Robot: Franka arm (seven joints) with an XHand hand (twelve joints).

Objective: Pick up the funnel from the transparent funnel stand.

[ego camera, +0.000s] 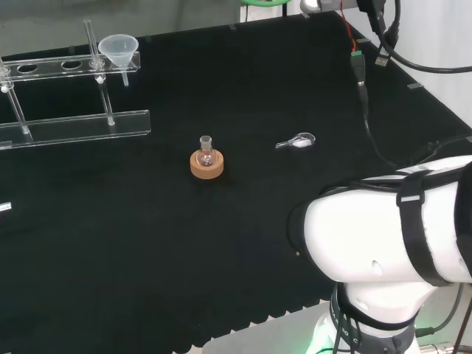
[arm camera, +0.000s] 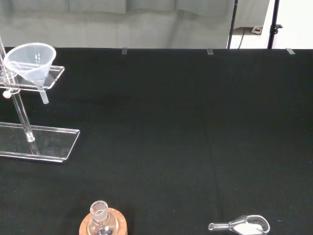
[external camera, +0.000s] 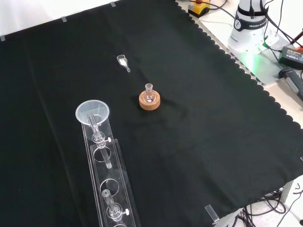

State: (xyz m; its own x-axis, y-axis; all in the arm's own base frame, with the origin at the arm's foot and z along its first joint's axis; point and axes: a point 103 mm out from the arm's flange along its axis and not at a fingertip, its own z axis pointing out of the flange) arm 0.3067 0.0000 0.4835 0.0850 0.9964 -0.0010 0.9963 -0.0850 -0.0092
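Overhead, in the head view, the funnel (ego camera: 119, 50) sits in the end hole of the transparent funnel stand (ego camera: 74, 127), far left of the arm's links, spout down. Front view: funnel (external camera: 92, 112) crowns the stand's far end, left of a flask (external camera: 149, 92) on cork. Wrist view shows its spout hanging below the shelf. Hand state: cannot tell.

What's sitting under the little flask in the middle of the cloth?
A cork ring cradles the flask as a stand. The flask's underside and the cloth beneath the ring are covered.
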